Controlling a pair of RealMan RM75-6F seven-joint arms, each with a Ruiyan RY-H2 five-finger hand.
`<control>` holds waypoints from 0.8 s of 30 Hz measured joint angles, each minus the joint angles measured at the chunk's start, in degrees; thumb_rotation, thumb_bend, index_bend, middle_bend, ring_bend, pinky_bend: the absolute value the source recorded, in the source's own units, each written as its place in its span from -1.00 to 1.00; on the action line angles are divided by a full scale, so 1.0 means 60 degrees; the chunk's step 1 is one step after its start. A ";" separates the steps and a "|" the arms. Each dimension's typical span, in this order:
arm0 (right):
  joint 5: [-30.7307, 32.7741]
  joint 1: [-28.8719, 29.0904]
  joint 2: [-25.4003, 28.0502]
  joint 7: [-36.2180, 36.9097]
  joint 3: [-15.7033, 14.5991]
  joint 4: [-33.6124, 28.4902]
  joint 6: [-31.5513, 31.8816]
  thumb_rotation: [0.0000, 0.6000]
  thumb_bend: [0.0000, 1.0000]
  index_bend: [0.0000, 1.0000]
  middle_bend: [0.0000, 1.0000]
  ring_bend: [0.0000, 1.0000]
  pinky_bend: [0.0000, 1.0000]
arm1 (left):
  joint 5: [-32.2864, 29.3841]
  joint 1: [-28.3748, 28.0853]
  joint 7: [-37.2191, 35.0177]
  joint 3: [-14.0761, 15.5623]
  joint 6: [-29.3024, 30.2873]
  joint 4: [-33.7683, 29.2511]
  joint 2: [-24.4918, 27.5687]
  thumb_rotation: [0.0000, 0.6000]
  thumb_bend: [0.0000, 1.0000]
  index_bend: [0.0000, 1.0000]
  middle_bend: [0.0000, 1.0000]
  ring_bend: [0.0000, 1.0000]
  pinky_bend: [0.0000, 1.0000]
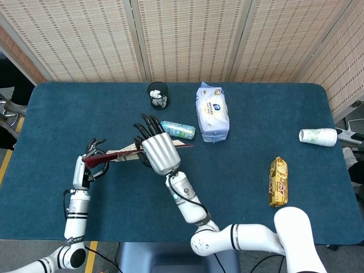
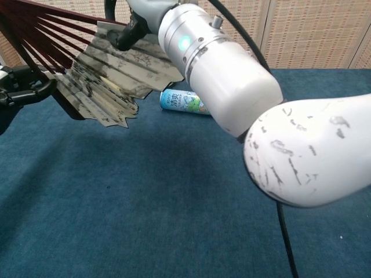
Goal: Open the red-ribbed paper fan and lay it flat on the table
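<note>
At far left, near side of table (image 1: pixel 51 114), left hand (image 1: pixel 91 162) grips the fan (image 2: pixel 98 81) by its lower outer rib, fingers curled round it. Fan is held up off the cloth, partly opened: chest view shows dark red ribs splayed out from the left w/ ink-painted paper leaf spreading down and right, folds not fully stretched. Head view shows it edge-on, a thin red/cream line running left hand to right hand.

Right hand (image 1: pixel 158 149) is just right of that, back of hand toward head cam, dark fingers (image 1: pixel 147 125) fanned apart and pointing far; chest view shows it gripping the fan's top right edge, exact pinch hidden behind the wrist. Right forearm runs from near edge up to it.

Past the hands, far side: black cup (image 1: pixel 158 95) w/ white bits inside. Green-blue can (image 1: pixel 178 129) lies on its side just right of right hand. Right of that, white/blue tissue pack (image 1: pixel 212 112). Further right, nearer: yellow snack bar (image 1: pixel 278 181). At far right edge, white paper cup (image 1: pixel 318 136) on its side.
</note>
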 measured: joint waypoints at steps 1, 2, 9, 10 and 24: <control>-0.0021 -0.0025 0.0065 0.0003 -0.0008 -0.0041 0.0009 1.00 0.20 0.34 -0.59 -0.99 -0.81 | -0.0004 -0.0012 0.0027 -0.0031 0.0023 0.0195 0.0009 1.00 0.44 0.63 -0.62 -1.00 -0.93; -0.0049 -0.0059 0.0157 0.0000 -0.0024 -0.0098 0.0019 1.00 0.20 0.34 -0.59 -0.99 -0.81 | -0.0007 -0.0023 0.0045 -0.0060 0.0046 0.0350 0.0015 1.00 0.44 0.63 -0.62 -1.00 -0.93; -0.0291 -0.0307 0.0698 -0.0032 -0.0253 -0.0470 0.0086 1.00 0.20 0.34 -0.59 -0.99 -0.81 | -0.0062 -0.0107 0.0184 -0.0427 0.0500 0.1537 0.0039 1.00 0.44 0.62 -0.61 -1.00 -0.93; -0.0325 -0.0345 0.0755 -0.0027 -0.0307 -0.0514 0.0092 1.00 0.20 0.34 -0.59 -0.99 -0.81 | -0.0055 -0.0119 0.0227 -0.0469 0.0622 0.1707 0.0021 1.00 0.44 0.62 -0.61 -1.00 -0.93; -0.1742 -0.1127 0.1252 0.0327 -0.1739 -0.0758 0.0557 1.00 0.20 0.32 -0.59 -0.99 -0.81 | 0.0414 -0.0169 0.0518 -0.0153 0.1731 0.4447 -0.0856 1.00 0.41 0.58 -0.60 -1.00 -0.93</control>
